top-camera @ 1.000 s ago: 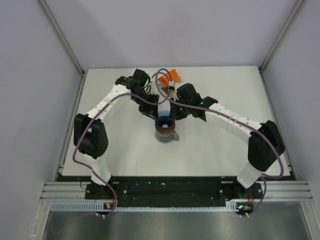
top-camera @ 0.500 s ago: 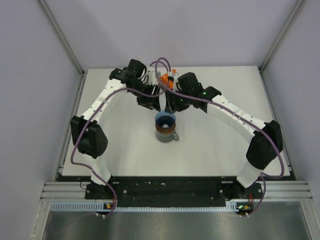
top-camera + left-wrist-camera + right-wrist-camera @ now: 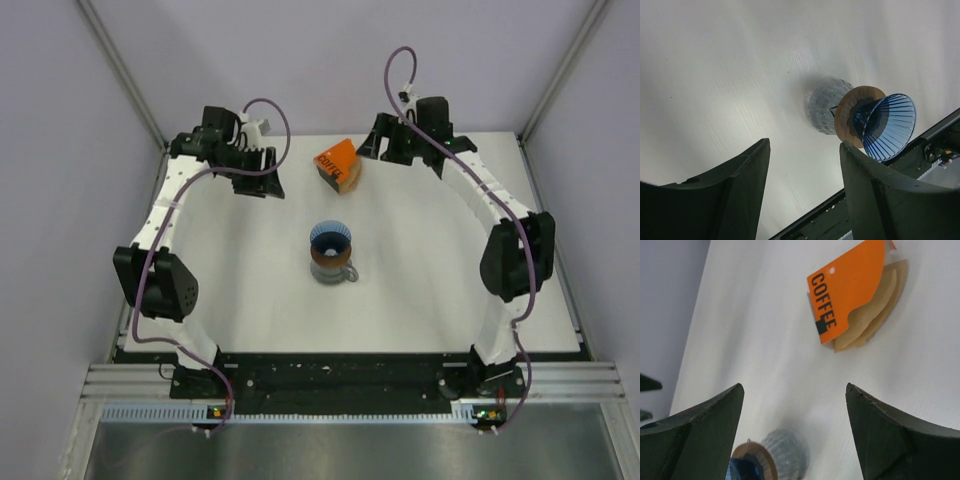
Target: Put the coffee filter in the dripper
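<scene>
White table top (image 3: 250, 290) fills the floor of a booth with pale grey-purple walls (image 3: 350, 60) around it.

The coffee filter (image 3: 892, 290) is a tan paper far back on the table. It peeks out from the edge of an orange box (image 3: 847, 290) with the word COFFEE on it. More than one tan sheet shows there, stacked close together. I cannot tell how many there are, or if they lie inside the box or under it.

The dripper (image 3: 890, 125) is the bright blue cone with ribs. It stands in the middle of the table, closer to the arm bases than the orange box and well apart from it. Its wide mouth faces up, and the inside shows bare blue ribs. The cone sits on a flat brown ring (image 3: 850, 107), and the ring sits on top of a clear pitcher (image 3: 822, 107). In the top view a small handle sticks out of the pitcher on the right.

The left gripper (image 3: 805, 144) is over the back left of the table, well away from the cone. Its two dark fingers are spread wide apart with nothing between them. Its camera sees the cone and pitcher from far off.

The right gripper (image 3: 794, 386) is over the back right, near the orange box but not touching it. Its fingers are spread wide too and hold nothing. Its camera sees the box and papers past the fingers, and the pitcher low in the view.
</scene>
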Robot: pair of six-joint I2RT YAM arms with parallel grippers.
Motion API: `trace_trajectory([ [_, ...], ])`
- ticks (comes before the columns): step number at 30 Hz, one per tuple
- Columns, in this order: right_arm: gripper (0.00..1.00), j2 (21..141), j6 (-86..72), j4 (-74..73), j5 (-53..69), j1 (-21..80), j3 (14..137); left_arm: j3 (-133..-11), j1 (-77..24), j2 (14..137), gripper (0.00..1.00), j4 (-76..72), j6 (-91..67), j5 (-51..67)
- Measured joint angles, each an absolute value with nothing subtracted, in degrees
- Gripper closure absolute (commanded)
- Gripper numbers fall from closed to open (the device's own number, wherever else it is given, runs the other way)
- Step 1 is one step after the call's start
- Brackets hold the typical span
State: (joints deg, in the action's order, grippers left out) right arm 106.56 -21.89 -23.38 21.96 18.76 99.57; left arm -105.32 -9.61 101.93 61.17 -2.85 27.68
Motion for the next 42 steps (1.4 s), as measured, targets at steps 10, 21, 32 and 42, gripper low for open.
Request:
trace_trajectory([
  [10, 0.50, 131.98, -38.54, -13.13, 26.55, 11.11, 113.14, -99.09, -7.99, 98.72, 0.37, 59.20, -2.72, 27.62],
  [21, 0.52, 137.08, -48.16, -3.77, 28.62, 11.88, 109.19, -98.43, -7.20, 98.78, 0.37, 58.67, -2.63, 29.02],
  [32, 0.60, 143.35, -53.25, 2.04, 33.06, 13.04, 108.20, -98.45, -7.20, 98.96, 0.37, 58.65, -2.66, 29.21],
  [42, 0.73, 143.55, -56.27, 6.07, 34.81, 14.41, 107.63, -98.45, -7.20, 98.96, 0.37, 58.63, -2.66, 29.08],
])
